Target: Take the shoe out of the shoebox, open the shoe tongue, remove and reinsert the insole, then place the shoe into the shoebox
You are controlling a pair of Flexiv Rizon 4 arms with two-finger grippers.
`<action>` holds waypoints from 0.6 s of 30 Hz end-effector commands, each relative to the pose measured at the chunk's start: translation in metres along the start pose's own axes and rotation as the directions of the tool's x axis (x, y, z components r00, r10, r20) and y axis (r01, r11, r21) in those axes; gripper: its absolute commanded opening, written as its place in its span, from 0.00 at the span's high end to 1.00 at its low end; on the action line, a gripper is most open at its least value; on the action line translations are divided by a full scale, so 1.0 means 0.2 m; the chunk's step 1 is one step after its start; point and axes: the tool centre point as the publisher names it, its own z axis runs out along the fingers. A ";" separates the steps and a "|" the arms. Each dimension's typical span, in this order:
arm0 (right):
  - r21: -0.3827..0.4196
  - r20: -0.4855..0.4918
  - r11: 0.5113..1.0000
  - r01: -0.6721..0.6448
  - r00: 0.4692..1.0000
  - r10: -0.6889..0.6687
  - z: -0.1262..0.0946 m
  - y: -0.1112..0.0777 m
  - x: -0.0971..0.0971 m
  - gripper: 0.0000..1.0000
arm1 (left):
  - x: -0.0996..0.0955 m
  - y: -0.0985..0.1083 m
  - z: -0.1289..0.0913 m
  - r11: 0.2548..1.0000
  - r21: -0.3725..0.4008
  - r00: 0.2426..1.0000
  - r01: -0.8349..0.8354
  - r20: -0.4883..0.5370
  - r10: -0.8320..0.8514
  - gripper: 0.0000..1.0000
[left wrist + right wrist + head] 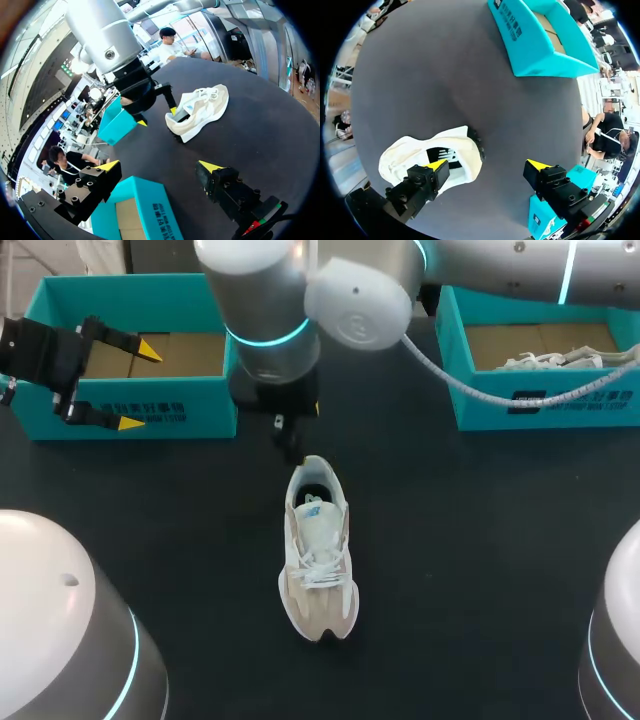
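Observation:
A white and beige sneaker (318, 550) lies on the black table, heel toward the far side, laces tied. My right arm reaches in from the far right to the middle, and its gripper (487, 165) hangs open just above the heel. One of its fingers is over the shoe's (420, 152) opening and the other over bare table. The left wrist view shows the same gripper (156, 116) at the heel of the shoe (200, 112). My left gripper (135, 383) stands open and empty over the front wall of the left teal shoebox (130, 410).
A second teal shoebox (540, 390) at the far right holds a white laced shoe. The arms' grey bases (60, 630) fill the near corners. Bare black table (480, 540) lies on either side of the sneaker.

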 end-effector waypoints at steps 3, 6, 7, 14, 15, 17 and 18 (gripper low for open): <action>-0.024 -0.012 0.998 0.063 0.998 -0.063 0.08 -0.03 0.06 0.00 | 0.00 0.00 0.00 1.000 -0.002 1.000 0.000 -0.003 0.000 0.00; -0.011 -0.038 0.993 0.115 0.993 -0.115 0.13 -0.03 0.08 0.00 | 0.00 0.00 0.00 1.000 -0.002 1.000 0.000 -0.003 0.000 0.00; -0.004 -0.044 0.990 0.139 0.989 -0.139 0.15 -0.03 0.08 0.00 | 0.00 0.00 0.00 1.000 -0.002 1.000 0.000 -0.003 0.000 0.00; -0.019 -0.073 0.979 0.203 0.976 -0.204 0.29 -0.02 0.05 0.00 | 0.00 0.00 0.00 1.000 -0.002 1.000 0.000 -0.003 0.000 0.00; -0.016 -0.075 0.976 0.218 0.973 -0.218 0.31 -0.01 0.05 0.00 | 0.00 0.00 0.00 1.000 -0.002 1.000 0.000 -0.003 0.000 0.00; -0.029 -0.085 0.975 0.221 0.971 -0.222 0.36 -0.01 0.05 0.00 | 0.00 0.00 0.00 1.000 -0.002 1.000 0.000 -0.003 0.000 0.00; -0.024 -0.105 0.975 0.221 0.969 -0.222 0.38 -0.01 0.06 0.00 | 0.00 0.00 0.00 1.000 -0.002 1.000 0.000 -0.003 0.000 0.00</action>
